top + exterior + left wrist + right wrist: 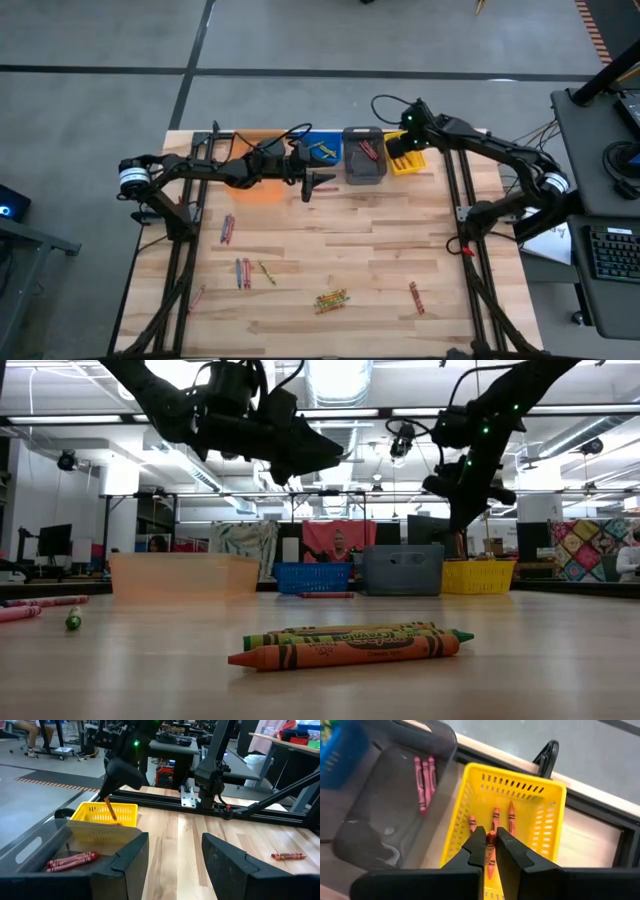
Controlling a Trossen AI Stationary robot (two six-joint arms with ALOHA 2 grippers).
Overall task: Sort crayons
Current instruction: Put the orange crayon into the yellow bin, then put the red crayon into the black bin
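I have the right claw (490, 842) poised over the yellow bin (547, 815) at the far right of the row, clenched on an orange crayon (490, 851) that points down into the bin. Three more orange crayons (495, 817) lie on the bin's floor beneath it. Next to it, the grey bin (380, 840) holds red crayons (424, 780). The blue bin (322, 152) has green-yellow crayons inside, and the orange bin (262, 190) sits at the left end, partly under my left arm.

My left claw (322, 183) hangs released, grasping nothing, just in front of the blue bin and above the surface (370, 250).

Loose crayons remain on the surface nearer me: a mixed green and orange cluster (332, 299) near the front centre, a reddish pair (415, 297) to its right, a blue and red group (243, 272) to the left, another pair (227, 230) beyond that, and a single one (197, 297) near the left edge.
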